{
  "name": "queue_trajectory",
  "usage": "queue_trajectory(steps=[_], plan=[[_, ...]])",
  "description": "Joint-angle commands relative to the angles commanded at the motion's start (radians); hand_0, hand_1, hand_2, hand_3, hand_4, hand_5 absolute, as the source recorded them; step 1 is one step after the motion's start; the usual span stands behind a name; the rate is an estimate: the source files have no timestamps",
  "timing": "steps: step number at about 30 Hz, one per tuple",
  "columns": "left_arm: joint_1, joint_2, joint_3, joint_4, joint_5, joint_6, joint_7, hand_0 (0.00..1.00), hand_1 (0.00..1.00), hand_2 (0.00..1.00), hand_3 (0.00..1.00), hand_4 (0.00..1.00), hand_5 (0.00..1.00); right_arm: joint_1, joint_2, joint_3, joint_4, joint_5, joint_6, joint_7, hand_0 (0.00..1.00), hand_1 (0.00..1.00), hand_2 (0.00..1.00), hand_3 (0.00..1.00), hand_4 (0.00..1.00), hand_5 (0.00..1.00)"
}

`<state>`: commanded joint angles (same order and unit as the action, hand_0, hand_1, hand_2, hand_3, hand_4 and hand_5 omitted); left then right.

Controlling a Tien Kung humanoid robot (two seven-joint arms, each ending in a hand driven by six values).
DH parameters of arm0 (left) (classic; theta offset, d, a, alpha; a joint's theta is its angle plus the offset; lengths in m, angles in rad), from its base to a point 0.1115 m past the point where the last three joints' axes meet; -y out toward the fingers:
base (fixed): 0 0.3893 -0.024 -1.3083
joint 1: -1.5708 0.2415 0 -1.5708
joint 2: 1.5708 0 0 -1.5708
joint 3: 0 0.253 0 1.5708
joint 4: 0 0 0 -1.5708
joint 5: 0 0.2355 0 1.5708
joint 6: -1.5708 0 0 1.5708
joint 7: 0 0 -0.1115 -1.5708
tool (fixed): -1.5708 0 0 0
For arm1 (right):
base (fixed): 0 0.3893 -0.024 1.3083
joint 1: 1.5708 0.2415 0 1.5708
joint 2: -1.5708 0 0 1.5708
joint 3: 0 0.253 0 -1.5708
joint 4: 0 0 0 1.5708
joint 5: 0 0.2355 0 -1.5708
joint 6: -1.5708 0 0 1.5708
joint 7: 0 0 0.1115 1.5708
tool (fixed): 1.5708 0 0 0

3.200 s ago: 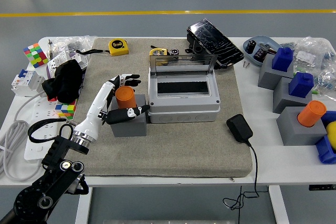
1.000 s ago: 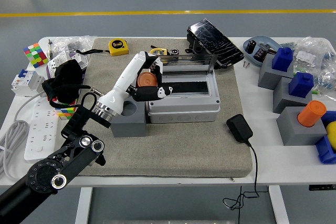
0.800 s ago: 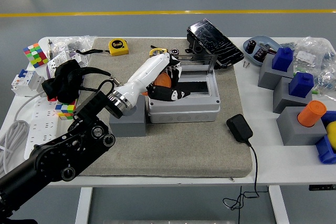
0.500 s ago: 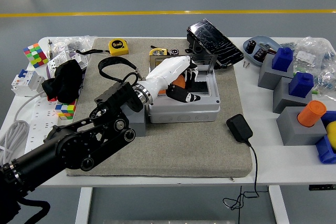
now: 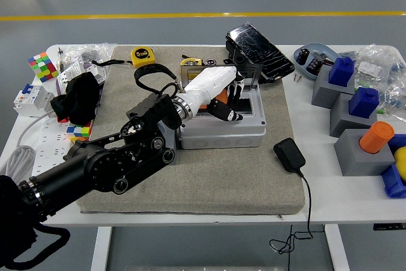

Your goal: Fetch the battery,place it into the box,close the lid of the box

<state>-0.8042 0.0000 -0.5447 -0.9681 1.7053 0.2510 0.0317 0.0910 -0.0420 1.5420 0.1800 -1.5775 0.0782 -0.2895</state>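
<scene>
The left robot hand [image 5: 219, 93] reaches in from the near left, its black arm crossing the grey mat [image 5: 209, 176], and hangs over the open cavity of the grey box [image 5: 222, 130]. Its fingers [image 5: 229, 115] are curled around the orange battery [image 5: 221, 95], of which only a small patch shows between the white palm and the dark fingertips. The battery is held above the left part of the box's opening; whether it touches the box floor cannot be told. The box's clear lid [image 5: 247, 74] stands raised at the far edge, behind the hand.

Just left of the box, the grey holder block [image 5: 166, 143] is mostly hidden by the arm. A yellow tape measure [image 5: 143, 56] lies at the far left of the mat, and a black tilted device [image 5: 259, 44] sits at the far right corner. A black power adapter [image 5: 289, 155] with its cord rests near the mat's right edge.

On the white desk [image 5: 330, 201] to the right stand grey blocks carrying blue pieces [image 5: 343, 70] and a second orange battery [image 5: 375, 136]. To the left are colourful cubes [image 5: 42, 66], a black cloth [image 5: 79, 96] and a white power strip [image 5: 39, 157].
</scene>
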Motion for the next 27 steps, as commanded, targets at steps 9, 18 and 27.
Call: queue_trajectory(steps=[9,18,27], plan=[[0.009,0.000,0.012,0.024,-0.048,0.024,-0.094,0.133,0.234,0.306,0.460,0.998,0.073,0.002,-0.002,-0.008,0.000,0.004,0.000,0.001,0.635,0.647,0.672,0.602,0.990,0.587],[0.015,0.000,0.004,0.027,-0.055,0.020,-0.117,0.228,0.461,0.521,0.718,0.998,0.189,0.002,0.000,-0.015,0.000,0.008,0.000,0.002,0.635,0.647,0.672,0.602,0.990,0.586],[0.027,0.000,-0.007,0.014,-0.052,0.003,-0.111,0.232,0.467,0.552,0.727,0.998,0.231,0.003,0.000,-0.017,0.000,0.015,-0.001,0.002,0.636,0.647,0.672,0.602,0.990,0.586]])
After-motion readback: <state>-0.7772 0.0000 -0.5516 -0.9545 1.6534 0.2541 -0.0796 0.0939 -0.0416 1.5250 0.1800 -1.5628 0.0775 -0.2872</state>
